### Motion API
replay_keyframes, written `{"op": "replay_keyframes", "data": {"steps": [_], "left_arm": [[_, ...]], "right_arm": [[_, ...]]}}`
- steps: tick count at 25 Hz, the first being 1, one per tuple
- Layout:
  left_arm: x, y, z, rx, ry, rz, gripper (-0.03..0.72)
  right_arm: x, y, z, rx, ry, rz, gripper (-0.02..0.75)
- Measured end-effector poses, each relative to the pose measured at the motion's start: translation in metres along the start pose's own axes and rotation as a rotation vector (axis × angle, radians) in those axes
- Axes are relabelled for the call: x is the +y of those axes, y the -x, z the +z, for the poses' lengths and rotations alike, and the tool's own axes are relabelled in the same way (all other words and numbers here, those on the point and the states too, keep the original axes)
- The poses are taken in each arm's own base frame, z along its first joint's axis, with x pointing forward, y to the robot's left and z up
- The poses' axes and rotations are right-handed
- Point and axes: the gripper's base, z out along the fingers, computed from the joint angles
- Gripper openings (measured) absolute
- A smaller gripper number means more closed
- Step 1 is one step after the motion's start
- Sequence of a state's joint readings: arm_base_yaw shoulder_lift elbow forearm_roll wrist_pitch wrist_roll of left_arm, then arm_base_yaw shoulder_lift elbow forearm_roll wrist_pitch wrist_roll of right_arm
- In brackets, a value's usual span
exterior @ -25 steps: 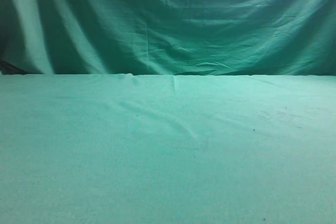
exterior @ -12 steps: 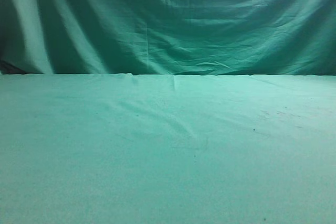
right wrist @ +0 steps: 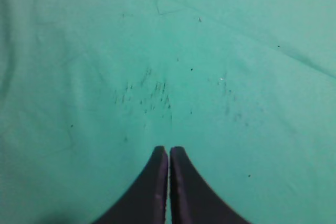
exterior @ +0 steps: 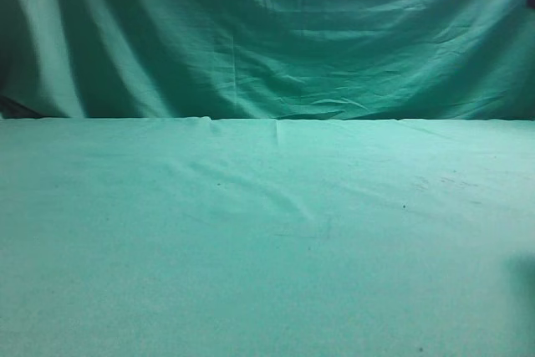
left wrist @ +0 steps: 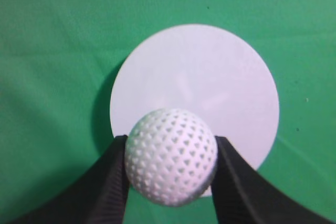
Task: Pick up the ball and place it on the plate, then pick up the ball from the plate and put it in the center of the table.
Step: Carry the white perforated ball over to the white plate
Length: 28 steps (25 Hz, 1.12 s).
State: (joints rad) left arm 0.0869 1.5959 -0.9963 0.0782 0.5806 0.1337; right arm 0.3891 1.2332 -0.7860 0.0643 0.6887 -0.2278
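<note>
Ball (left wrist: 171,156) clamped between left gripper (left wrist: 171,167) jaws, one black finger (left wrist: 113,182) on each side, above near rim of white plate (left wrist: 210,77) | right gripper (right wrist: 168,169) jaws pressed together, empty, over green desk (right wrist: 79,51).

The left tool (left wrist: 170,174) shows as two matte black fingers (left wrist: 105,182), broad at the bottom of the left wrist view and narrowing upward in a smooth inward curve, with fine ribbed texture along their inner faces. The right tool (right wrist: 168,153) has the same black colour and horn-like outline: two curved fingers (right wrist: 149,192) that taper to rounded tips, with a thin pale seam running between them and a faint sheen along the inner edges. No cables, screws or markings can be made out on either, and the exterior view shows no distinct part of the robot.
</note>
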Motion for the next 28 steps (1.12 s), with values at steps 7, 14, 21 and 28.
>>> {"op": "replay_keyframes", "data": {"steps": [7,14,21,28], "left_arm": [[0.004,0.019,0.011,0.009,0.004,0.005,0.317],[0.004,0.017,0.019,0.071,-0.002,-0.018,0.317],[0.003,0.015,0.03,0.1,-0.008,-0.016,0.317],[0.004,0.015,0.03,0.099,0.001,-0.005,0.317]], "right_arm": [[-0.003,0.004,0.019,0.022,-0.015,0.022,0.0],[-0.003,0.005,0.019,0.014,-0.017,0.024,0.0],[-0.003,0.005,0.019,0.01,-0.018,0.025,0.048],[-0.003,0.005,0.019,0.01,-0.018,0.025,0.048]]}}
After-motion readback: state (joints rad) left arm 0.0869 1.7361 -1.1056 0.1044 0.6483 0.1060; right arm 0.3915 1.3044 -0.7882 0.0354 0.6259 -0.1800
